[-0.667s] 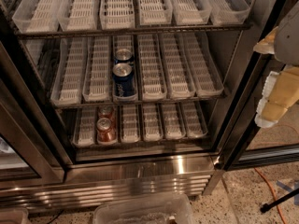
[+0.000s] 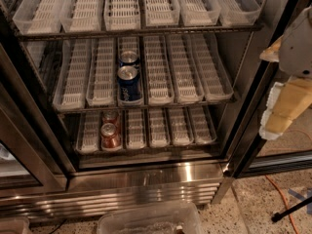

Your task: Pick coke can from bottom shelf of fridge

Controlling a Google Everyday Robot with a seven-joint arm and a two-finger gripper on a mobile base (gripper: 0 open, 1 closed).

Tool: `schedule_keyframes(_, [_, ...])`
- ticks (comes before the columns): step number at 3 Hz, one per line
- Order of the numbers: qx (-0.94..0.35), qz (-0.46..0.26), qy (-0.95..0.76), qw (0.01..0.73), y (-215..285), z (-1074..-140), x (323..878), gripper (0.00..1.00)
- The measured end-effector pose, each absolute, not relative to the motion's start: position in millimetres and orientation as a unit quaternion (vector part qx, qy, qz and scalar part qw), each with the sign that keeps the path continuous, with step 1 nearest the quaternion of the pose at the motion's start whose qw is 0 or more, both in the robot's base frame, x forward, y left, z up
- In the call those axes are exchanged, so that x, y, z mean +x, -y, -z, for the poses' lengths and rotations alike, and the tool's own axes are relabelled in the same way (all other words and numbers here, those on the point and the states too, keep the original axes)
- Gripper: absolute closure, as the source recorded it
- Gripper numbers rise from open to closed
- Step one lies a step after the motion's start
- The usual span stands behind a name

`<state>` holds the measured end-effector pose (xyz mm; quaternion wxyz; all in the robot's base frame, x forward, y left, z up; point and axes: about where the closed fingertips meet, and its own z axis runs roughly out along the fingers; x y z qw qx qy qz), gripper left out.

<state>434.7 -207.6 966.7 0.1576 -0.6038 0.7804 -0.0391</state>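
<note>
The fridge (image 2: 146, 179) stands open with a shiny steel base. On its bottom shelf (image 2: 156, 145), a dark wire rack with short white trays, a red coke can (image 2: 110, 136) with a silver top stands in the second tray from the left. A second red can (image 2: 111, 117) stands behind it. My gripper (image 2: 285, 106) hangs at the right edge of the view, outside the fridge, beside the door frame, far to the right of the can and a little above it.
Two blue soda cans (image 2: 129, 82) stand in the middle shelf's third tray. The top shelf (image 2: 136, 33) holds bare white trays. A clear plastic bin (image 2: 148, 221) sits on the floor in front. An orange cable (image 2: 280, 199) and a dark stand leg (image 2: 292, 211) lie at the right.
The gripper has dropped slightly lower at the right edge. The cans and shelves have not moved.
</note>
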Motion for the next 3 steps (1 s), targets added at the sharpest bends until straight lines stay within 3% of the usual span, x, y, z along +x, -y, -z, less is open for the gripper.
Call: schedule_keyframes(3, [-0.565,-0.066,-0.783,0.250,139.3,-894.6,397.4,0.00])
